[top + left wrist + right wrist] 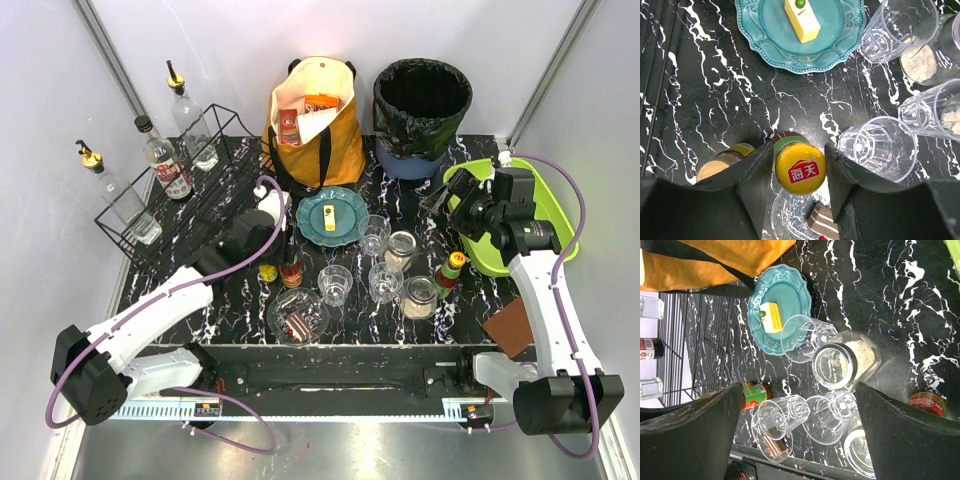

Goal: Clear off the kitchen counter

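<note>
Across the middle of the top view lies the large flat black counter [245, 305] with white marble-like veins. Its long axis runs left to right in front of both arm bases. I judge it rigid, heavy and fixed, so nothing there gets lifted; clearing it means taking its load off piece by piece.

Over the far right end, the right gripper [799, 387] hangs with its jaws spread wide and nothing between them.

Near the middle left, the left gripper [798, 146] straddles a small bottle [800, 167] with a round yellow cap, green collar and red label. One jaw stands on each side, close against it. I cannot tell whether they already press on it.

That bottle stands upright on the counter, its long axis vertical and its cap pointing up at the wrist camera. I expect it to be light, stiff and smooth, probably glass or hard plastic, so slippery and worth a firm squeeze on the body below the cap.

A clear ribbed plastic tumbler [875, 150] sits just beside the right jaw. A small tan-lidded spice jar [722, 162] sits just beside the left one.
</note>
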You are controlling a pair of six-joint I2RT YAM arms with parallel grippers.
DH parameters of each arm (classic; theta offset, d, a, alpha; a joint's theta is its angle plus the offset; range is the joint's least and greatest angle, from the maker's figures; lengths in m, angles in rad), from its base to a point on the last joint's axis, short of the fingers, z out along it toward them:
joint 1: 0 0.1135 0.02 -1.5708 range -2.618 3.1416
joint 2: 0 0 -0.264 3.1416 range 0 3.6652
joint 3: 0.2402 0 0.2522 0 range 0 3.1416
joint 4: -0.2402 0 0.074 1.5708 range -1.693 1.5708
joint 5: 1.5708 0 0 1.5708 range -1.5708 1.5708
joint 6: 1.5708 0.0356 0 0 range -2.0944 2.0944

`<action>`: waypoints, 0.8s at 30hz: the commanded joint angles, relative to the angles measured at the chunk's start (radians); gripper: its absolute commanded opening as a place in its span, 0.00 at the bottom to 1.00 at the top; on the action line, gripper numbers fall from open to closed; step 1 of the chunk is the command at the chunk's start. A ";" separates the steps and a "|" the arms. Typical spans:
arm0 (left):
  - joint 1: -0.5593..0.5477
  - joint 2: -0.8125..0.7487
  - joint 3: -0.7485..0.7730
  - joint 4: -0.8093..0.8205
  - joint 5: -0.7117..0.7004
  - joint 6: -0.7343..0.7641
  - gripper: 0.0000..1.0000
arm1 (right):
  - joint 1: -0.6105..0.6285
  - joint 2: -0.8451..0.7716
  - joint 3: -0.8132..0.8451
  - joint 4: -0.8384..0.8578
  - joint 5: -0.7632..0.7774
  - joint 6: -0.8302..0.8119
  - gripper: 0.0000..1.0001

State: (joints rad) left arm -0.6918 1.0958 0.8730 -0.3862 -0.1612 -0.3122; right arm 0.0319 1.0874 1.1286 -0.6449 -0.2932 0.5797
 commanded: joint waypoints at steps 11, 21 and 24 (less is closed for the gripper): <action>-0.011 0.012 0.041 0.034 -0.020 0.019 0.01 | 0.002 -0.061 0.042 -0.042 0.092 -0.069 0.99; -0.008 0.030 0.348 -0.106 -0.052 0.012 0.00 | 0.000 -0.072 0.042 -0.041 0.103 -0.055 0.99; -0.008 0.059 0.449 -0.151 -0.052 0.004 0.00 | 0.002 -0.075 0.042 -0.042 0.103 -0.049 0.99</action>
State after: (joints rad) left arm -0.6991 1.1534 1.1366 -0.6029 -0.1844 -0.2901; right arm 0.0319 1.0336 1.1343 -0.6941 -0.2176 0.5289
